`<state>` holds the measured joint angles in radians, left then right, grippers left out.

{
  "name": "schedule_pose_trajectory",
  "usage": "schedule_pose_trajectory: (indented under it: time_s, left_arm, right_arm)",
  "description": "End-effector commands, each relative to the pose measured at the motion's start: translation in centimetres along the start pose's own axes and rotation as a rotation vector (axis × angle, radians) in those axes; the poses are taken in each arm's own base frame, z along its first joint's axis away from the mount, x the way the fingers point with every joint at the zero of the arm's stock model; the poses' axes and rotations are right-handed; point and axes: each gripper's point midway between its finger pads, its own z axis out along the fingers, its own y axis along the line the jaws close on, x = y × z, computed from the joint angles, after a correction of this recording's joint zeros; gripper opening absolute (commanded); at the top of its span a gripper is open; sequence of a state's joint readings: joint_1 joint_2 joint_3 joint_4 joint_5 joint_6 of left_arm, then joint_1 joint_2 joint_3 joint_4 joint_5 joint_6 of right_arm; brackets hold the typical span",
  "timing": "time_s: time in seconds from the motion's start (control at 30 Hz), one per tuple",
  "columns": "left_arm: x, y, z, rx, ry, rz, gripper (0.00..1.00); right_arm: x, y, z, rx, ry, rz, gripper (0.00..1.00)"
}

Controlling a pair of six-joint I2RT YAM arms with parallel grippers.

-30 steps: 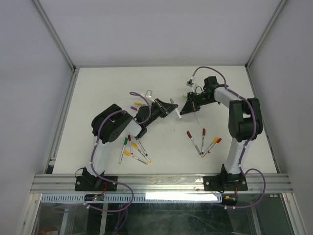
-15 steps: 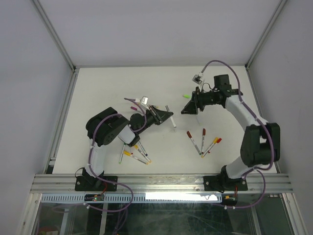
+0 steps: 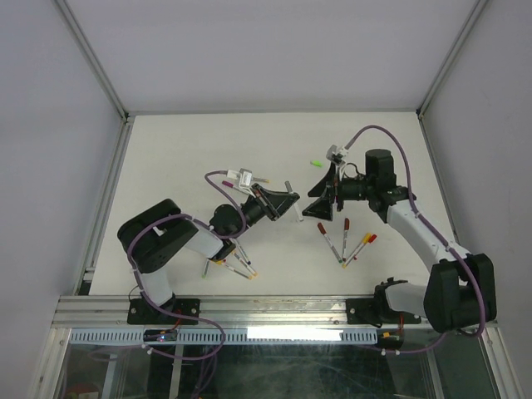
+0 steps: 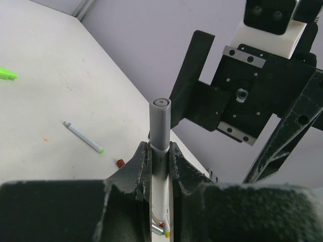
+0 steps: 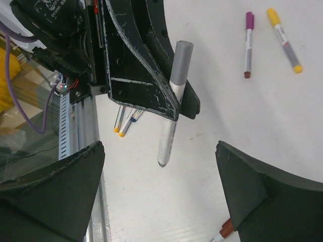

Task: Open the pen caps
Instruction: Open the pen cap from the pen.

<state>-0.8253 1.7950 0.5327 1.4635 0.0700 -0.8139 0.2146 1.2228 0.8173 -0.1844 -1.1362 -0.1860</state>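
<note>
My left gripper (image 3: 281, 202) is shut on a white-grey pen (image 4: 160, 151) whose grey end (image 4: 160, 118) sticks out past the fingertips. Seen from the right wrist, that pen (image 5: 173, 101) hangs slanted above the table. My right gripper (image 3: 318, 205) faces it from the right with its jaws wide open and nothing between them (image 5: 159, 191). A loose green cap (image 3: 316, 163) lies on the table behind the grippers, also seen as the green cap (image 4: 6, 74) from the left wrist. A purple-capped pen (image 3: 226, 177) lies behind the left gripper. A dark red cap (image 4: 120, 163) lies beside an uncapped green-tipped pen (image 4: 83, 137).
Several red- and yellow-capped pens (image 3: 345, 241) lie fanned out in front of the right gripper. Another cluster of pens (image 3: 231, 262) lies by the left arm's base. A purple pen (image 5: 248, 43) and a yellow pen (image 5: 285, 38) show in the right wrist view.
My right gripper has opened wide, left the green cap at the back, and swung nearer and higher to face the left gripper. The left gripper drew back slightly, still holding the pen.
</note>
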Motion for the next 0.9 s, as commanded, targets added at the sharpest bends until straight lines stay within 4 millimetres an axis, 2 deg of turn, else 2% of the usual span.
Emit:
schedule_pose_trajectory:
  time_s: [0.0, 0.2, 0.43, 0.5, 0.57, 0.67, 0.73, 0.77, 0.8, 0.87]
  left_arm:
    - [-5.9, -5.8, 0.6, 0.184, -0.269, 0.081, 0.00]
    - [-5.5, -6.6, 1.4, 0.196, -0.285, 0.075, 0.00]
    - [-5.2, -7.0, 2.0, 0.205, -0.285, 0.054, 0.00]
    - [-5.1, -6.9, 2.1, 0.204, -0.287, 0.047, 0.00]
    - [-5.1, -6.7, 2.2, 0.196, -0.290, 0.037, 0.00]
    - [-5.1, -6.7, 2.2, 0.194, -0.288, 0.030, 0.00]
    - [-5.1, -6.7, 2.1, 0.195, -0.288, 0.027, 0.00]
    - [-5.1, -6.7, 2.1, 0.196, -0.288, 0.028, 0.00]
    - [-5.1, -6.7, 2.0, 0.195, -0.287, 0.028, 0.01]
    - [-5.2, -6.8, 1.8, 0.192, -0.290, 0.030, 0.11]
  right_arm:
    - [-0.1, 0.4, 1.7, -0.019, -0.001, -0.026, 0.92]
    - [1.2, -0.3, 2.9, 0.008, 0.021, 0.015, 0.87]
    - [1.3, -0.1, 3.4, 0.008, 0.021, 0.013, 0.68]
    - [1.2, 0.1, 3.4, 0.001, 0.017, 0.009, 0.60]
    - [1.1, 0.2, 3.3, -0.004, 0.012, 0.006, 0.46]
    - [1.0, 0.3, 3.3, -0.010, 0.013, 0.013, 0.18]
    - [0.9, 0.3, 3.3, -0.012, 0.016, 0.018, 0.05]
    - [0.9, 0.3, 3.4, -0.014, 0.019, 0.022, 0.00]
    - [0.8, 0.3, 3.4, -0.015, 0.021, 0.023, 0.00]
    - [0.7, 0.4, 3.3, -0.018, 0.023, 0.026, 0.00]
